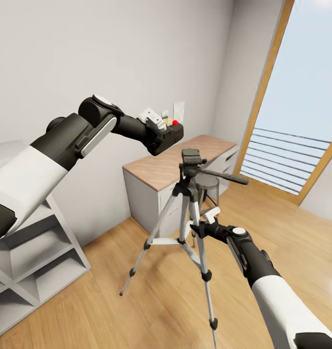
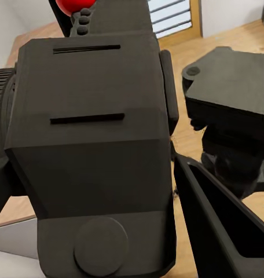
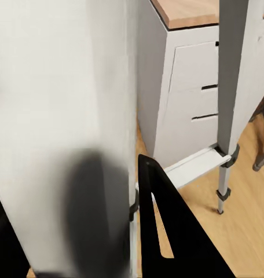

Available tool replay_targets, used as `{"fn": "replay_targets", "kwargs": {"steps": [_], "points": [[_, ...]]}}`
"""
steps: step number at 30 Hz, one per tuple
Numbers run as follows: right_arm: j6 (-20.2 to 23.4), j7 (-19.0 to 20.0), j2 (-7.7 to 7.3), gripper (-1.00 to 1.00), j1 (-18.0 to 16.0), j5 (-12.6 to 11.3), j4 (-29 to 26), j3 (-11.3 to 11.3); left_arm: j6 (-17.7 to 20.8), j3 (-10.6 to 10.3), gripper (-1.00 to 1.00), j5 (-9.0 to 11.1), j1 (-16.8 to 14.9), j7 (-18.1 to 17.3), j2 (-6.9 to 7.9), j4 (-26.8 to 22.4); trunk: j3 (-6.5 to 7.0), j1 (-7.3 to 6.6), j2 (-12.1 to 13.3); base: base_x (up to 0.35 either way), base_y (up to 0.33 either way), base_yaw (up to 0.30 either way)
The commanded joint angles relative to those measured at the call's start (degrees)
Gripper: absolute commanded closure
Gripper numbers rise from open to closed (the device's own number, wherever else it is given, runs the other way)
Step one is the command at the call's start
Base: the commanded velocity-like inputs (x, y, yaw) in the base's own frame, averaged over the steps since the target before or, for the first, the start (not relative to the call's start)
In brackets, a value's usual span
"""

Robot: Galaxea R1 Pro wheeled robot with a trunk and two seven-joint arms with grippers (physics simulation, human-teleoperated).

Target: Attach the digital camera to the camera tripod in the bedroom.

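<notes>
Lower the digital camera (image 1: 172,132), pinched in the left gripper (image 1: 167,134) fingers, level onto the camera tripod (image 1: 188,213) head just below and beside it. Keep the right gripper (image 1: 197,227) fingers clamped on a tripod leg to steady it. Beyond: pale walls, wood floor (image 1: 137,310), wood-topped bench (image 1: 156,169), white shelf (image 1: 35,261).

The light wood floor (image 1: 137,310) carries the camera tripod (image 1: 188,213) and the wood-topped desk (image 1: 161,172).
</notes>
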Motion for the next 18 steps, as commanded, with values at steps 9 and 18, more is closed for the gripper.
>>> {"fn": "replay_targets", "kwargs": {"steps": [9, 18], "points": [[1.75, 2.06, -0.07, 1.00, -0.27, -0.66, -2.31, 0.08, 0.20, -0.12, 1.00, 0.31, -0.09, 0.00, 0.02, 0.07, -0.12, 0.03, -0.15, 0.000, 0.000, 0.000], [1.48, 2.26, 0.02, 1.00, -0.26, -0.34, -3.11, 0.64, 0.20, -0.07, 1.00, 0.39, -0.12, 0.00, -0.01, 0.10, -0.12, 0.03, -0.15, 0.000, 0.000, 0.000]]}}
